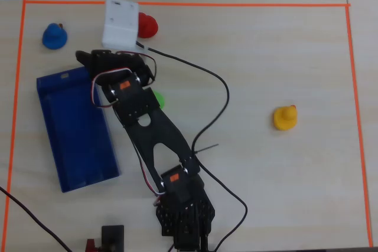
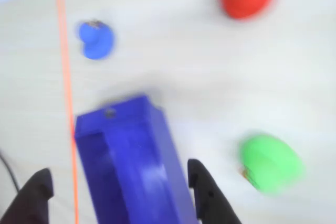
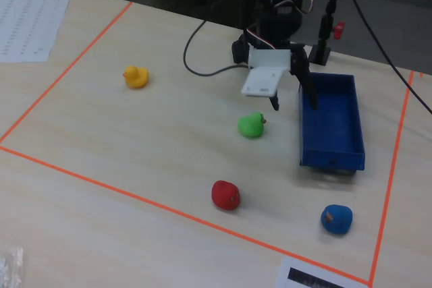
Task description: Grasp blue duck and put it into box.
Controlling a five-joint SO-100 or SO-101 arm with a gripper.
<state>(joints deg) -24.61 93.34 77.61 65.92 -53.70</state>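
Note:
The blue duck (image 1: 54, 36) sits near the taped corner, beyond the short end of the box (image 1: 77, 128), a long dark blue open tray. In the wrist view the blue duck (image 2: 95, 39) is at the upper left, with the box (image 2: 131, 161) end-on below it. My gripper (image 2: 121, 195) is open and empty, its dark fingers (image 2: 207, 192) straddling the box's near end from above. The fixed view shows the gripper (image 3: 291, 98) hovering at the box's (image 3: 331, 126) left wall, well apart from the blue duck (image 3: 336, 219).
A red duck (image 1: 146, 25) lies beside the white camera mount (image 1: 121, 23). A green duck (image 1: 158, 98) sits close by the arm and a yellow duck (image 1: 285, 117) far right. Orange tape (image 1: 177, 4) frames the work area. A black cable (image 1: 201, 75) crosses the table.

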